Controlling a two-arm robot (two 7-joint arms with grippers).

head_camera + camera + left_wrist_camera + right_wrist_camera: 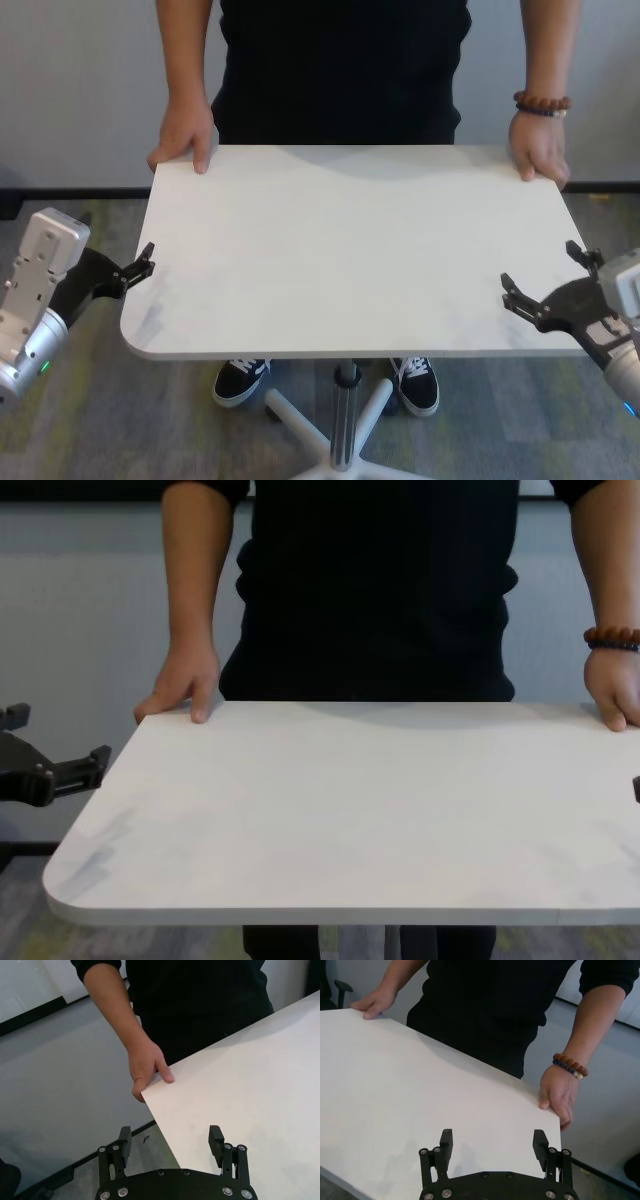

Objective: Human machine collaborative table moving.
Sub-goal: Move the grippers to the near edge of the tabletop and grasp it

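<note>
The table (340, 250) is a white tabletop on a silver centre post (345, 410). The human (340, 70), in a black top, stands at its far side with one hand (185, 135) on each far corner; the wrist on the right wears a beaded bracelet (542, 102). My left gripper (143, 262) is open at the table's left edge near the front corner, and that edge runs between its fingers (124, 1136). My right gripper (542, 275) is open at the right edge, its fingers (539, 1139) spread over the tabletop (420, 1085). Neither gripper holds anything.
The post ends in a white star base (300, 420) on the carpet. The human's black shoes (240, 380) stand just beyond that base. A grey wall (80, 610) is behind the human. A black chair arm (342, 987) shows far off in the right wrist view.
</note>
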